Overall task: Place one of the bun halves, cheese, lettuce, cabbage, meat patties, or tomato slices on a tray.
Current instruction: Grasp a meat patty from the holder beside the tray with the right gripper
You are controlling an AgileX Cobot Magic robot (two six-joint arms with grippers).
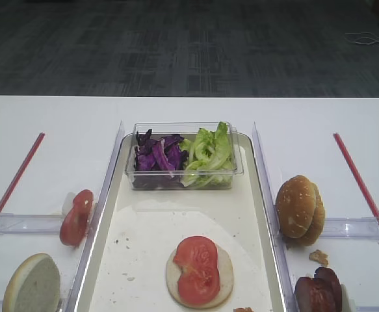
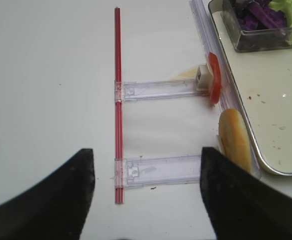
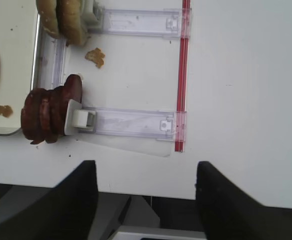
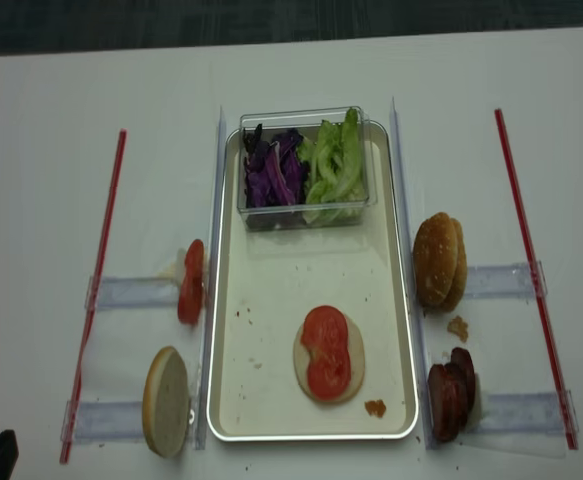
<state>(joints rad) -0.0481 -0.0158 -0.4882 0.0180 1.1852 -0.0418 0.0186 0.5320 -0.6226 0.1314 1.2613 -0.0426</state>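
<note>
On the cream tray (image 1: pixel 143 227) lies a bun half (image 1: pixel 225 268) topped with a tomato slice (image 1: pixel 197 270). A clear box at the tray's back holds cabbage (image 1: pixel 156 156) and lettuce (image 1: pixel 209 153). Left of the tray stand a tomato slice (image 2: pixel 214 79) and a bun half (image 2: pixel 234 137). To the right are bun halves (image 3: pixel 65 17) and meat patties (image 3: pixel 45 116). Cheese does not clearly show. My left gripper (image 2: pixel 147 152) hangs open over the near clear holder. My right gripper (image 3: pixel 146 165) hangs open over the table's front edge, right of the patties. Both hold nothing.
Red strips (image 1: pixel 361 185) (image 1: pixel 13 182) run along both sides, joined to clear plastic holders (image 3: pixel 130 122) (image 2: pixel 161 170). Crumbs (image 3: pixel 94 56) lie between the right buns and patties, and one lies on the tray (image 4: pixel 375 407). The table's front edge (image 3: pixel 151 192) is close below the right gripper.
</note>
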